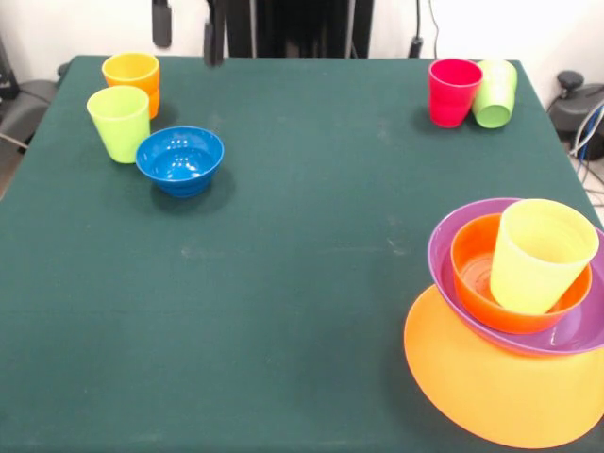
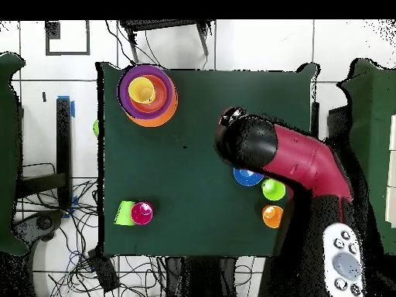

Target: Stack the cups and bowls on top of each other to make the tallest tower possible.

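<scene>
In the front view, the dark green cloth-covered table (image 1: pixel 302 283) carries three groups of glossy plastic ware. At about four o'clock, near the right edge, sits the tower (image 1: pixel 514 321): a large orange-yellow bowl (image 1: pixel 491 387) lies lowest, upside down, with the wide shallow purple bowl (image 1: pixel 453 241) resting on it, the medium red-orange bowl (image 1: pixel 472 274) nested inside that, and the translucent yellow tapered cup (image 1: pixel 540 255) standing tilted in the red-orange bowl. At about one o'clock the red cup (image 1: pixel 453 91) stands upright, touching the green cup (image 1: pixel 494 92), which lies on its side to the right. At about ten o'clock the orange cup (image 1: pixel 132 77) stands farthest back, the lime green cup (image 1: pixel 119 123) just in front of it, and the small blue bowl (image 1: pixel 180 159) sits open side up, touching or nearly touching the lime cup's lower right. The gripper (image 1: pixel 186 33) shows only as two dark finger tips at the top edge near eleven o'clock, apart from each other with nothing between them, well above the orange cup. In the overhead view the red and black arm (image 2: pixel 298 158) reaches over the table from four o'clock, covering part of the blue bowl; its pincer is hidden beneath it there.
</scene>
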